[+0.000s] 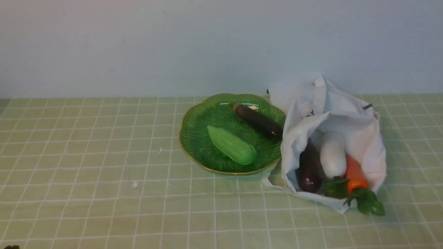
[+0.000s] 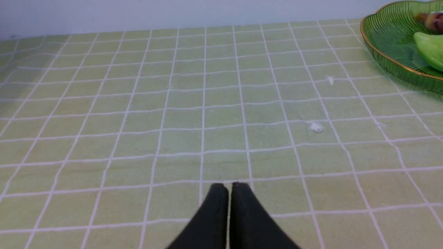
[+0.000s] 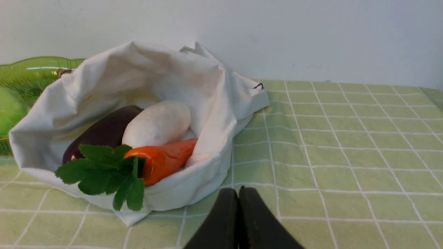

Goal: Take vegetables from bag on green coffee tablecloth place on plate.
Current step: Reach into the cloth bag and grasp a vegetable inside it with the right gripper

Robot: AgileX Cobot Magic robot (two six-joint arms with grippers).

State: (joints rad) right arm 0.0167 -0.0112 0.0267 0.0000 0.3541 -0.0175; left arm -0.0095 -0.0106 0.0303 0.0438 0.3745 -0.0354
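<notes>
White cloth bag (image 1: 332, 114) holds three vegetables: eggplant (image 1: 309, 166), radish (image 1: 333, 155), carrot (image 1: 353, 173); the plate (image 1: 197, 138) beside it carries two more. Only wrist views show the left claw (image 2: 229, 186) and right claw (image 3: 238, 191), each pressed together, empty.

My black left gripper (image 2: 228, 186) & black right gripper (image 3: 238, 192) are cut off by the pic edge. The soft white cloth bag (image 3: 207, 90) hides a bit of the round dark-green glass plate (image 3: 34, 69). The tiny white bits (image 2: 316, 127): too small to tell.
</notes>
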